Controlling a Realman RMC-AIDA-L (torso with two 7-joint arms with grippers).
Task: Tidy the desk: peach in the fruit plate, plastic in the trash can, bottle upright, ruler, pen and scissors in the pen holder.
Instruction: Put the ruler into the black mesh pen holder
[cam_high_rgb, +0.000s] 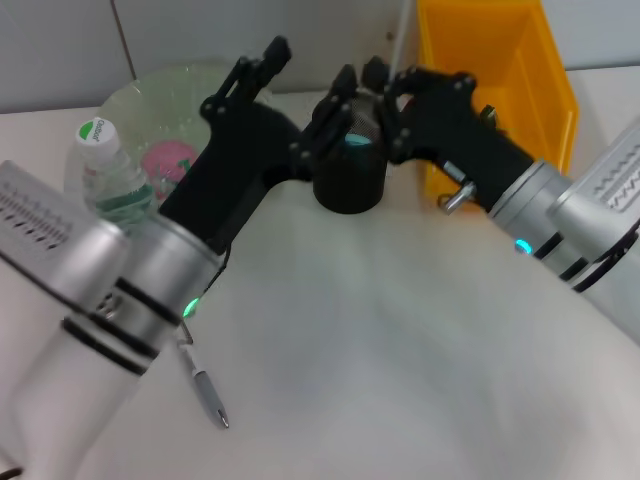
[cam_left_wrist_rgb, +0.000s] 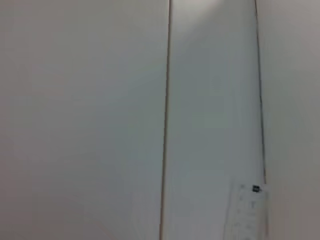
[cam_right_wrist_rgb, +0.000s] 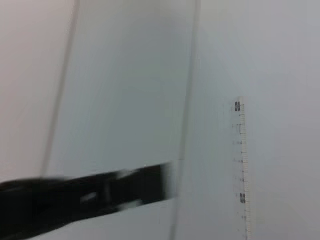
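Observation:
The clear ruler (cam_high_rgb: 402, 35) stands nearly upright above the black pen holder (cam_high_rgb: 350, 180), its lower end between the fingers of my right gripper (cam_high_rgb: 388, 85), which is shut on it. The ruler (cam_right_wrist_rgb: 241, 165) also shows against the wall in the right wrist view, and the ruler (cam_left_wrist_rgb: 247, 212) in the left wrist view too. Something teal (cam_high_rgb: 357, 140) sits inside the holder. My left gripper (cam_high_rgb: 295, 85) hovers just left of the holder, open and holding nothing. The pen (cam_high_rgb: 205, 385) lies on the desk by my left forearm. The bottle (cam_high_rgb: 108, 170) is upright beside the pink peach (cam_high_rgb: 168, 162) in the clear fruit plate (cam_high_rgb: 175, 85).
The yellow trash can (cam_high_rgb: 500, 70) stands at the back right, behind my right arm. Both arms crowd the space around the pen holder. The white desk (cam_high_rgb: 400, 350) stretches out in front. A dark bar (cam_right_wrist_rgb: 85, 197) crosses the right wrist view.

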